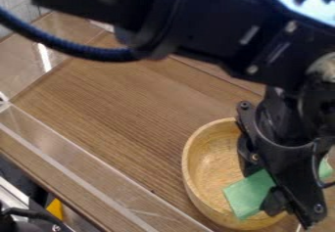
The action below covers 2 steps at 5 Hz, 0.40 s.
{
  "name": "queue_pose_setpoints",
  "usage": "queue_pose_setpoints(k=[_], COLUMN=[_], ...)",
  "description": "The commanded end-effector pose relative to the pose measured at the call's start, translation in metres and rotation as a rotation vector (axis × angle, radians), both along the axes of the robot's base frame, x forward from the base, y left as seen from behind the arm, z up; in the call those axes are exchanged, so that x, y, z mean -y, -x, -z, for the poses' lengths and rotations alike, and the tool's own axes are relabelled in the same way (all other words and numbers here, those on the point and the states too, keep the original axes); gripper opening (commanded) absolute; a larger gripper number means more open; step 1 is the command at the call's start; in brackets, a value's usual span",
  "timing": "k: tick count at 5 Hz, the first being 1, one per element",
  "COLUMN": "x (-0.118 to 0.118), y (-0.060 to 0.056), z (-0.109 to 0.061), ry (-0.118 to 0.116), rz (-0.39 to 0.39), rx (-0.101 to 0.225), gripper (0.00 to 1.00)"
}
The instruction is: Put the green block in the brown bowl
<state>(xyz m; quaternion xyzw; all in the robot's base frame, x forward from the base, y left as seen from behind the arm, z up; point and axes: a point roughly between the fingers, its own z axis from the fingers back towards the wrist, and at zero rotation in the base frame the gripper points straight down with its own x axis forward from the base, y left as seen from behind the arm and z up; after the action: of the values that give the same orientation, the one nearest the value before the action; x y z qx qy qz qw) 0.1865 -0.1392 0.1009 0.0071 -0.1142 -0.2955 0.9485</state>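
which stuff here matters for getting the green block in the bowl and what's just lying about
Part of the job:
- green block, held in the gripper
- brown bowl, right under the block

Just there:
- wooden table
- clear plastic walls round the table

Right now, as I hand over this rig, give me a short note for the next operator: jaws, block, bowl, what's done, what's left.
Gripper: jaws shut on the green block, pointing steeply down.
Green block: held at the brown bowl, on its right side; whether it touches the bowl's floor cannot be told.
Brown bowl: on the wooden tabletop, near the right front corner.
Done: block picked up and carried to the bowl.
Left: lower the block to the bowl's floor if it isn't there yet, open the jaws to release it, then lift the arm clear.
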Motion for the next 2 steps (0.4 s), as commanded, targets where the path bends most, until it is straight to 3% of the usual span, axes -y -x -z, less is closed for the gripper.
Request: queue_pose_setpoints(k=[1,2], x=[-0.0012,-0.0029], y=[-0.0030,-0.0016], z=[-0.0103,-0.0121], ry=[0.031,0.037], rz=[0.012,0.021], rx=[0.028,0.016], gripper=[0.00,0.00])
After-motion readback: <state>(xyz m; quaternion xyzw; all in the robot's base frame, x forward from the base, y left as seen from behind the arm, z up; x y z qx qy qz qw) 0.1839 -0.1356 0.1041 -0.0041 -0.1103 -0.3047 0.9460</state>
